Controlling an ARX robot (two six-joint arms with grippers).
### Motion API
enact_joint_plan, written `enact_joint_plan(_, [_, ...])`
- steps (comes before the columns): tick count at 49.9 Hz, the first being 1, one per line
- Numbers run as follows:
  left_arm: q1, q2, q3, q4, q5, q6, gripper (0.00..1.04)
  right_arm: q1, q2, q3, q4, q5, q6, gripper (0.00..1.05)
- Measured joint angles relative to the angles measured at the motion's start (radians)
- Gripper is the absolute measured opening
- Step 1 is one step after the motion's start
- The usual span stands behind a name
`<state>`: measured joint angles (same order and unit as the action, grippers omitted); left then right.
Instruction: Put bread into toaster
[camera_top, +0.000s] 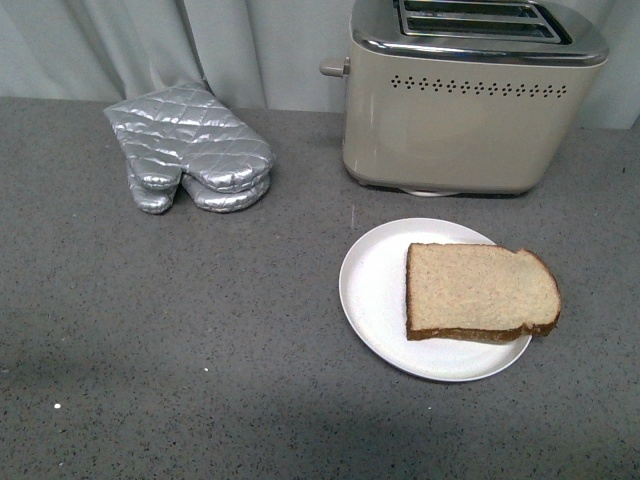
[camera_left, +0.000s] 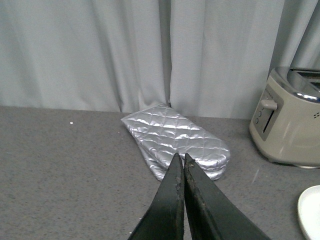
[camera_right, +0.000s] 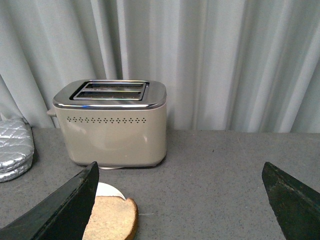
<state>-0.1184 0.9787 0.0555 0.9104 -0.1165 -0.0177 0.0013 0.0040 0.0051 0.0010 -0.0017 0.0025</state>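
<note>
A slice of light brown bread (camera_top: 480, 292) with a darker crust lies flat on a white plate (camera_top: 372, 290), just in front of the beige toaster (camera_top: 470, 110). Both chrome-rimmed slots of the toaster (camera_right: 112, 120) show empty. Neither arm appears in the front view. My right gripper (camera_right: 180, 172) is open wide above the counter, with the bread (camera_right: 111, 217) beside its one finger (camera_right: 65, 205). My left gripper (camera_left: 181, 159) is shut on nothing and points at the oven mitts.
Silver quilted oven mitts (camera_top: 190, 148) lie stacked at the back left of the grey counter (camera_top: 180, 350). A pale curtain (camera_top: 250, 50) hangs right behind the counter. The toaster's lever knob (camera_top: 333, 68) sticks out on its left side.
</note>
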Motion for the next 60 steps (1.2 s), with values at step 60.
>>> enact_joint_plan(60, [0.116, -0.742, -0.037, -0.670, 0.114, 0.010, 0.04, 0.000, 0.000, 0.000, 0.000, 0.000, 0.000, 0.95])
